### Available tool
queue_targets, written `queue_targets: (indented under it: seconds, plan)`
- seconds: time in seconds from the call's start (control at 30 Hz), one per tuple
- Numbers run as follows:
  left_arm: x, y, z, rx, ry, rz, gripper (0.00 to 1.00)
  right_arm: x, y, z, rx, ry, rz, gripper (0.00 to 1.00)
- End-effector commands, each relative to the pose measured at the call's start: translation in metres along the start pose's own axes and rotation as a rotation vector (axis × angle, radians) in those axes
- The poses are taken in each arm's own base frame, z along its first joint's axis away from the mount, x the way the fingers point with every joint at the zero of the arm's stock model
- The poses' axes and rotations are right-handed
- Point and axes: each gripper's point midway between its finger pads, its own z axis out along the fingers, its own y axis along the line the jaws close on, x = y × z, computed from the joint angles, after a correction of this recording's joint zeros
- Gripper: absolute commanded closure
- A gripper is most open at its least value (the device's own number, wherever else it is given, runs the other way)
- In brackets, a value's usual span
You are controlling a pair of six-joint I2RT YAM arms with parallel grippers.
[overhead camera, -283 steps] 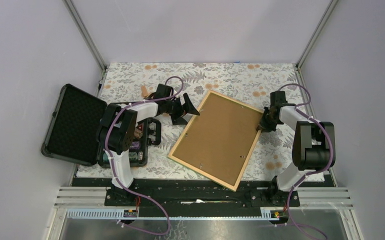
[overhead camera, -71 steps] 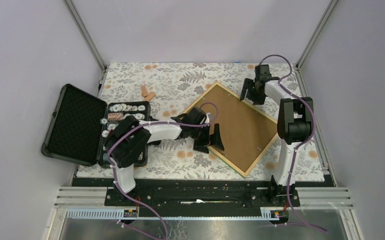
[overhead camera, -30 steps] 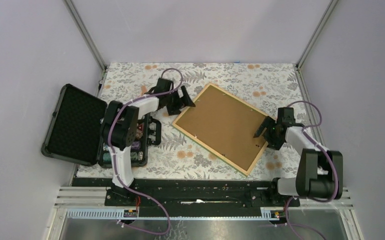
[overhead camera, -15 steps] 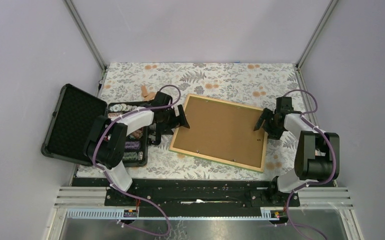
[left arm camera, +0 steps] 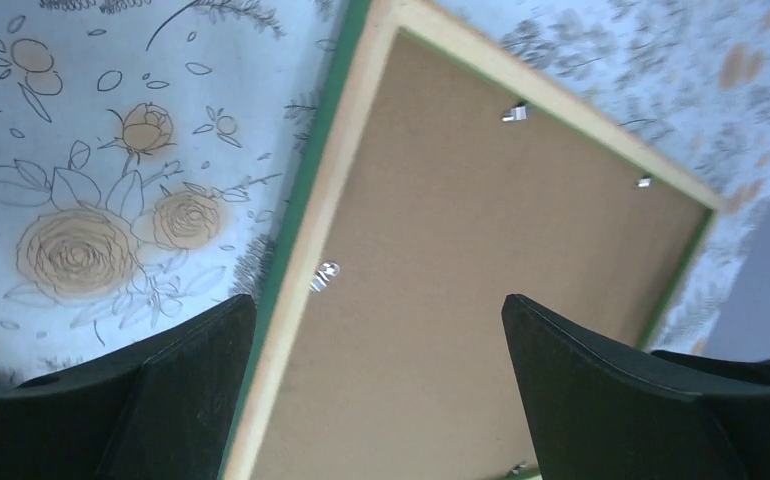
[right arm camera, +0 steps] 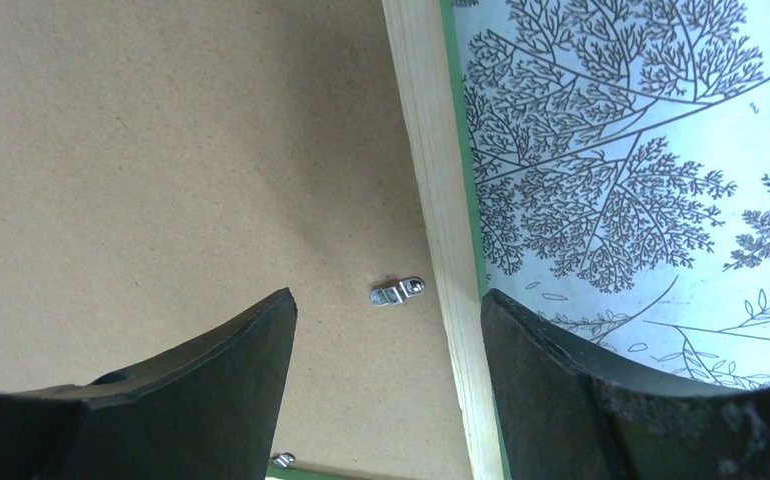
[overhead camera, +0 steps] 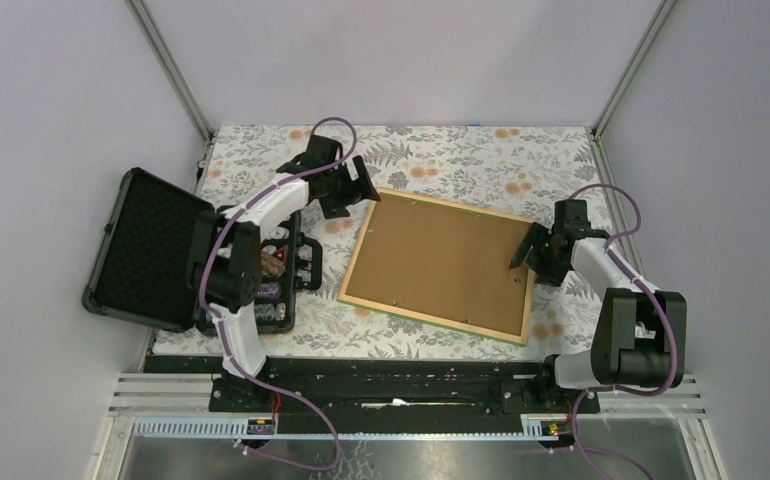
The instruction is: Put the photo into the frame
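While the flower-printed cloth of the bench (overhead camera: 461,160) lies bare beyond it, the thin rectangular light-wood frame (overhead camera: 360,245) rests face down mid-bench, with a green sliver showing at its rim. Small metal clips (right arm camera: 397,292) dot its matt brown backing board (overhead camera: 441,262). The left gripper (overhead camera: 361,185) hovers at the far left corner, jaws wide. The right gripper (overhead camera: 524,248) straddles the right edge, jaws apart and empty.

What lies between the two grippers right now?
The frame, back up, lies between the left gripper and right gripper; the top view shows it.
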Motion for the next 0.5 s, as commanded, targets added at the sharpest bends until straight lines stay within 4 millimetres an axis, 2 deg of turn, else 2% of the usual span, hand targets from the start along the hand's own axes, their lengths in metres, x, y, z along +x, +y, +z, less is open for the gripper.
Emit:
queue_targets:
  seconds: [0.0, 0.1, 0.17, 0.3, 0.47]
  plan:
    - [0.014, 0.017, 0.027, -0.008, 0.087, 0.079, 0.02, 0.011, -0.003, -0.005, 0.009, 0.018, -0.01, 0.26]
    - [0.025, 0.02, 0.031, 0.02, 0.106, 0.077, 0.02, 0.011, -0.004, -0.003, 0.019, 0.023, -0.009, 0.28]
    - [0.031, 0.013, 0.031, 0.08, 0.119, 0.027, 0.02, 0.014, -0.004, 0.0, 0.018, 0.04, -0.001, 0.29]
    - [0.046, 0.015, 0.034, 0.103, 0.163, -0.059, 0.02, 0.02, -0.005, 0.005, 0.017, 0.067, 0.021, 0.33]
    - [0.062, 0.028, 0.041, 0.123, 0.204, -0.187, 0.01, 0.02, -0.005, 0.005, 0.019, 0.067, 0.025, 0.37]
